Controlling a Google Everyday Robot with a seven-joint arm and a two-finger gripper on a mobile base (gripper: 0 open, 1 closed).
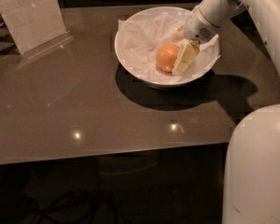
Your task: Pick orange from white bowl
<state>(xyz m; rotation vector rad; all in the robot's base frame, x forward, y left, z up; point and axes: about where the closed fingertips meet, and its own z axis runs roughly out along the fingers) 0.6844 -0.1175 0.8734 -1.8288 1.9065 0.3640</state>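
The orange (166, 56) lies on crumpled white paper inside the white bowl (130, 62), a little right of the bowl's middle. My gripper (179, 46) reaches down into the bowl from the upper right on a white arm. It is open. One cream-coloured finger (185, 59) lies against the orange's right side. The other finger shows only as a small tan tip near the far rim. The orange still rests on the paper.
A clear acrylic sign stand (30, 15) stands at the table's far left. The glossy brown table (84, 111) has its front edge across the lower part of the view. A white part of the robot's body (259, 167) fills the lower right corner.
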